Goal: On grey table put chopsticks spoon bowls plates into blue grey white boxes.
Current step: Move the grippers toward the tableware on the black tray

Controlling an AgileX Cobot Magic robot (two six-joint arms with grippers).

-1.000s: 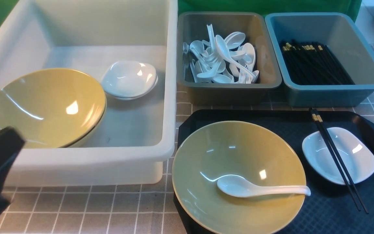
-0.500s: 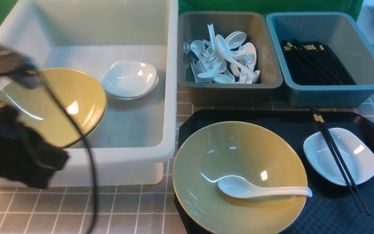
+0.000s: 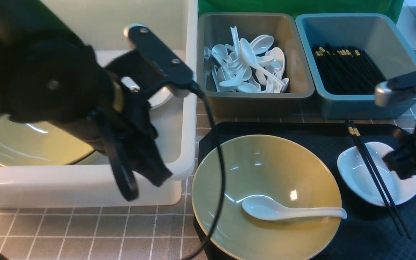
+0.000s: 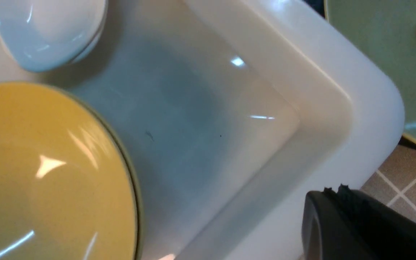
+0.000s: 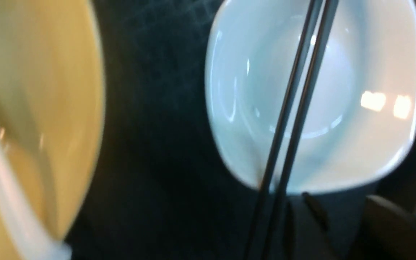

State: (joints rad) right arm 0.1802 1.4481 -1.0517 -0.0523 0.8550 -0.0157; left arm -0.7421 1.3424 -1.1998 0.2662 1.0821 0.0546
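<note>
On the black tray a yellow-green bowl (image 3: 265, 173) holds a white spoon (image 3: 287, 211). Beside it, two chopsticks (image 3: 374, 176) lie across a white plate (image 3: 356, 173). My right gripper (image 3: 400, 164) hovers over that plate's right side, open and empty; in the right wrist view the right gripper (image 5: 338, 202) sits just off the plate (image 5: 356, 108) and chopsticks (image 5: 294, 108). My left gripper (image 3: 155, 175), shut and empty, hangs at the white box's (image 3: 85, 187) near right corner. In the left wrist view the left gripper (image 4: 332, 189) is above the rim (image 4: 338, 119).
Inside the white box lie two stacked yellow-green bowls (image 3: 24, 144) and stacked white plates (image 3: 161, 97), partly hidden by my left arm. The grey box (image 3: 258, 99) holds several spoons. The blue box (image 3: 356, 104) holds several chopsticks (image 3: 345, 72). The black tray (image 3: 367, 231) fills the near right.
My left arm has swung in from the left edge to over the white box. My right arm has entered from the right, over the plate, and its jaws have opened.
</note>
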